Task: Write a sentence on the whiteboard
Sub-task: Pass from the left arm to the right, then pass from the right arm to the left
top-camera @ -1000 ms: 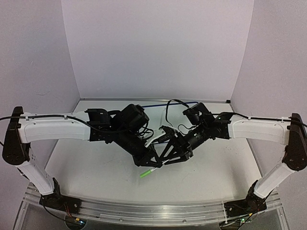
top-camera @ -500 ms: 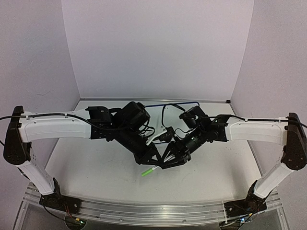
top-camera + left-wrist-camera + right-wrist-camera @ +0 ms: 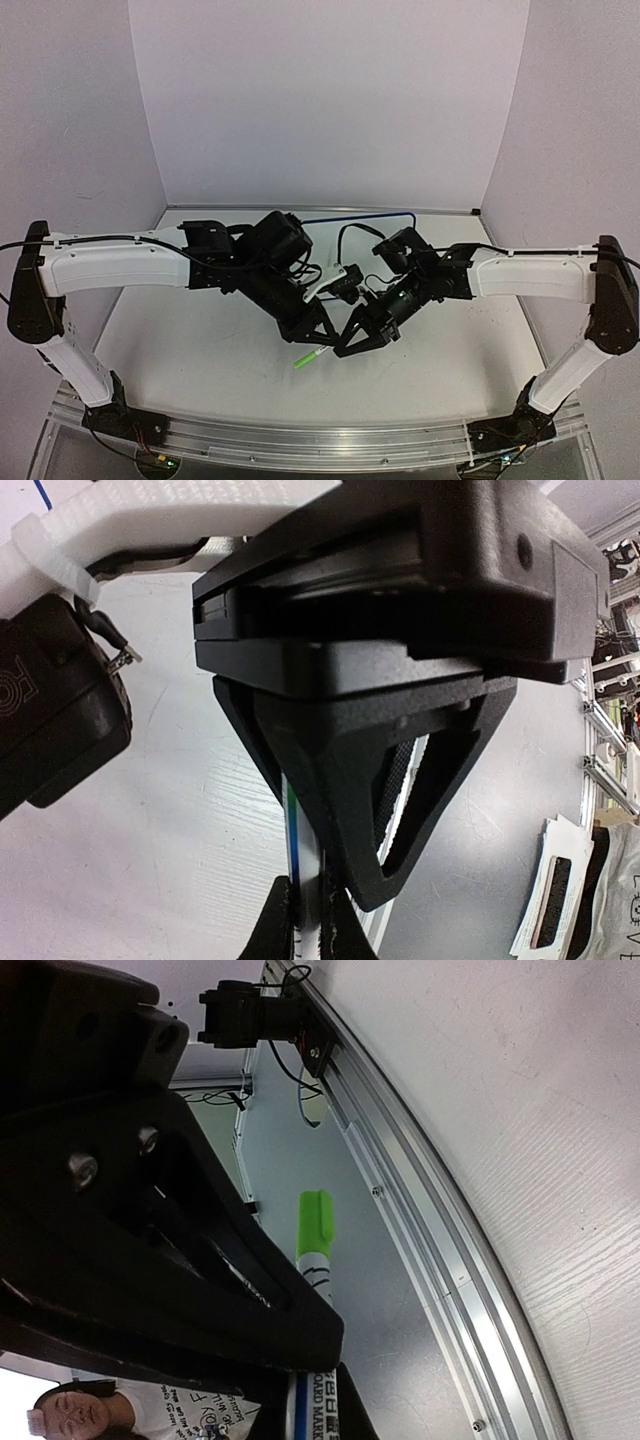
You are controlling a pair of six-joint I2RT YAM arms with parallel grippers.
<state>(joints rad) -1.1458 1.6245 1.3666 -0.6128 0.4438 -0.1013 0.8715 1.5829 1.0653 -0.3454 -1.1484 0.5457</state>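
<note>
As the right arm [image 3: 520, 275] drew in this last second, whiteboard [image 3: 360, 215] rim cleared at back of counter [image 3: 180, 340]. Both left hand [image 3: 303, 932] and right hand [image 3: 318, 1410] clamp the capped marker [image 3: 315, 1230]: capping or uncapping, unclear.

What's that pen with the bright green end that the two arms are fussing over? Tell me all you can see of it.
The marker pen is a slim white plastic barrel with black print, partly reading BOARD MARKER, and a lime-green cap, still on. It slants with the cap towards the near table edge. The left hand pinches the barrel between its fingertips; the right hand sits close against it, grip unclear.
</note>
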